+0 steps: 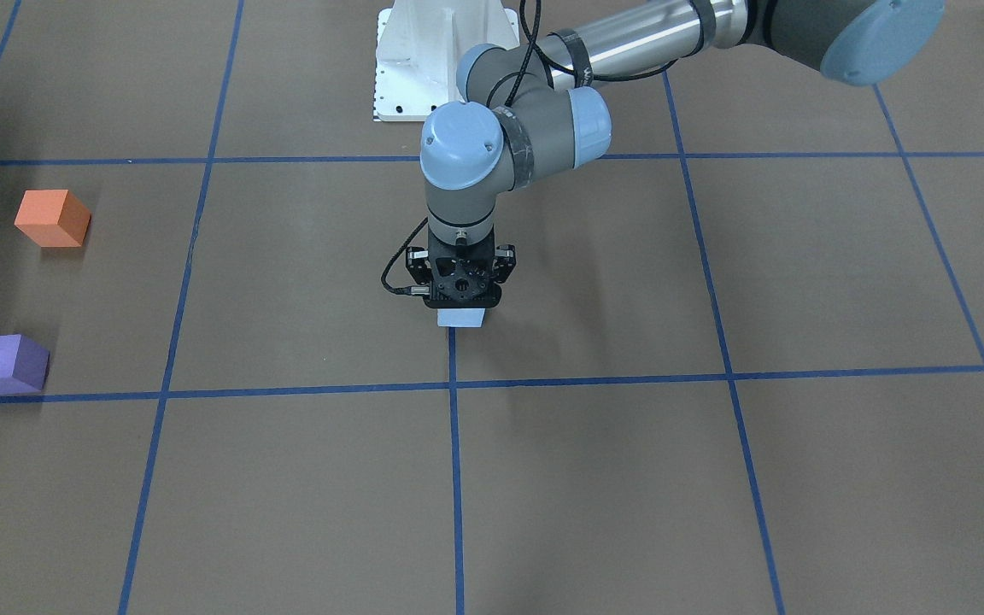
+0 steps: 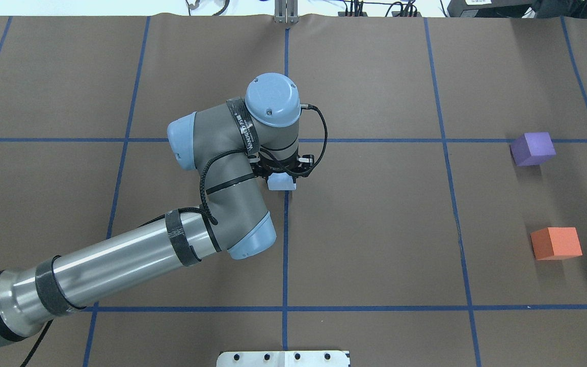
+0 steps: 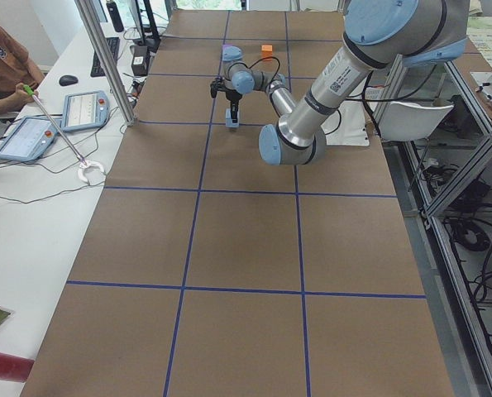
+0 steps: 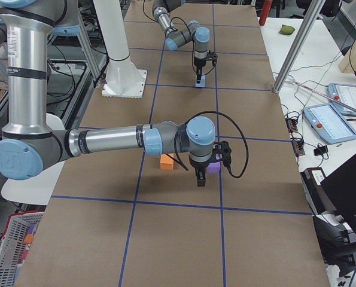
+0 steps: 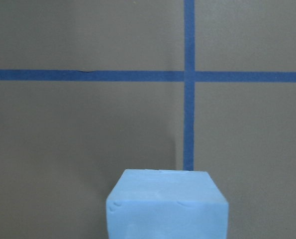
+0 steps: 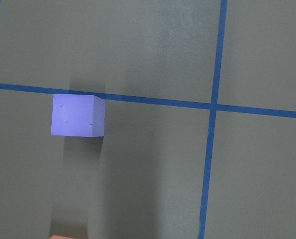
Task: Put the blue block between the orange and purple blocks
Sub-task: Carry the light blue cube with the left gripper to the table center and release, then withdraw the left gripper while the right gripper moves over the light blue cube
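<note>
Two targets, the orange block (image 1: pixel 52 219) and purple block (image 1: pixel 5 365), sat near each other far over on the robot's right, well apart from the blue block (image 1: pixel 461 319). You had the left fingers (image 1: pixel 502 263) apparently clamped on it at the middle of the surface (image 1: pixel 629 478), by the tape crossing (image 5: pixel 189 75), ready to set it down. Your right fingers (image 4: pixel 200 178) hung near the purple block, maybe crowding the gap; wide or narrow, couldn't tell.

The left arm (image 2: pixel 120 265) is a shiny silver tube with grey joints, round light-blue caps (image 2: pixel 272 99) and black bands (image 2: pixel 177 237). A black cable (image 2: pixel 325 135) loops out at three o'clock.
</note>
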